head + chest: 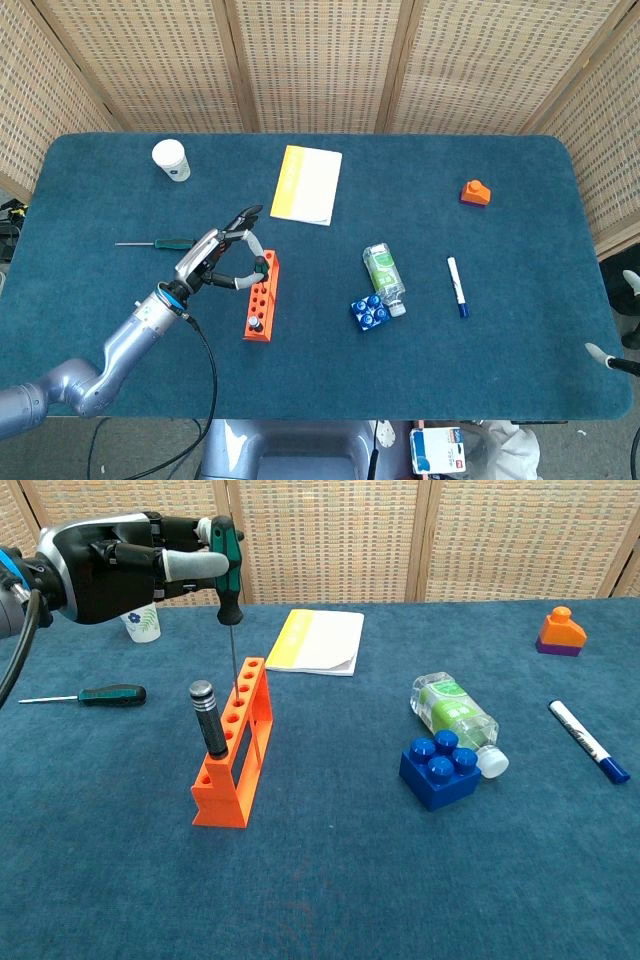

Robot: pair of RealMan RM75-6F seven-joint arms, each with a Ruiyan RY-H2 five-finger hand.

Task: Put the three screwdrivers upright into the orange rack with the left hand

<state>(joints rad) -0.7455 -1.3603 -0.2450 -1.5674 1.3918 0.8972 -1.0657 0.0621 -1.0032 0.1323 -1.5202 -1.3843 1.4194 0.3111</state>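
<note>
I had the left hand point(105, 565) gripping the green-handled screwdriver point(228, 575) by its handle, shaft vertical, tip already in one of the far holes of the orange rack point(236, 742). The required move was straight down.

The head view looks down from high above, steeply, and takes in the whole tabletop point(500, 360) up to the wicker screen point(320, 60). The chest view sits low and near, facing level across the tabletop toward the same screen. Both views share the middle part — the orange rack point(261, 296), the notebook point(307, 185).
</note>
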